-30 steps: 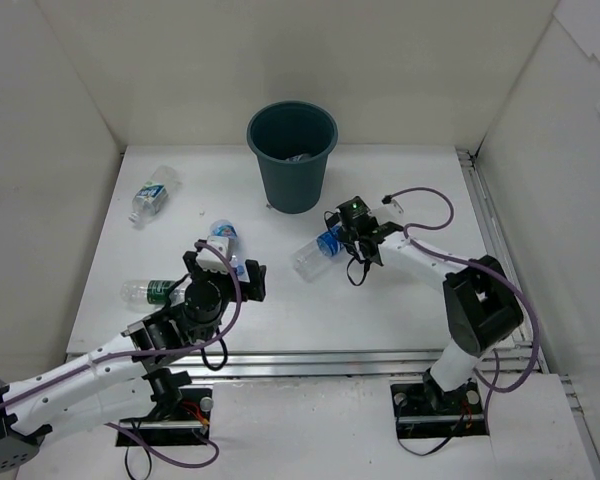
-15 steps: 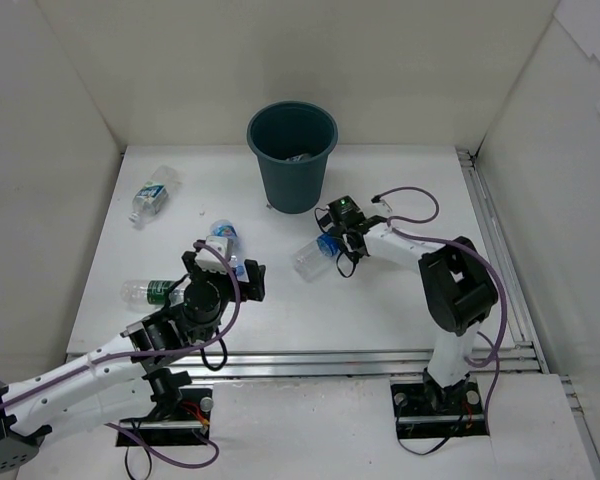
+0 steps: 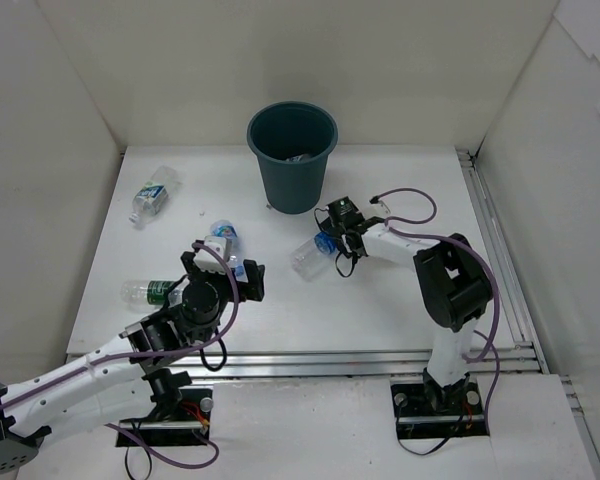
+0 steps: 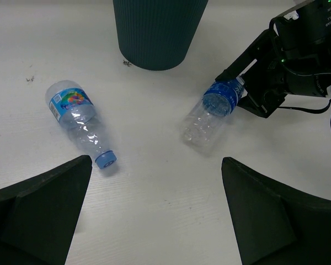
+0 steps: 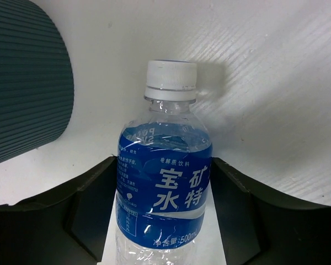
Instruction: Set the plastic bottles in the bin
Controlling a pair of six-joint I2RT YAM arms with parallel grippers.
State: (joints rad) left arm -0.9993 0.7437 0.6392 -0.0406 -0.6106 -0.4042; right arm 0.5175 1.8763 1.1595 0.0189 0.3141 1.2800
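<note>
The dark teal bin [image 3: 292, 170] stands at the back middle, with a bottle [image 3: 298, 157] lying inside. A blue-labelled plastic bottle [image 5: 164, 182] lies on the table just right of the bin [image 5: 22, 83], white cap pointing away. My right gripper [image 5: 164, 165] is closing on its label, one finger to each side. From above, that bottle [image 3: 310, 256] sits at the right gripper [image 3: 332, 240]. My left gripper [image 3: 223, 272] hovers open over bare table [image 4: 156, 165], next to a blue-capped bottle [image 4: 77, 116].
A green-labelled bottle [image 3: 150, 291] lies left of the left arm. Another bottle [image 3: 152, 193] lies near the far left wall. White walls enclose the table on three sides, and a metal rail [image 3: 310, 360] runs along the near edge.
My right gripper has come down and a little left to the blue-labelled bottle and is closing its fingers on the label. The left arm has not moved.
</note>
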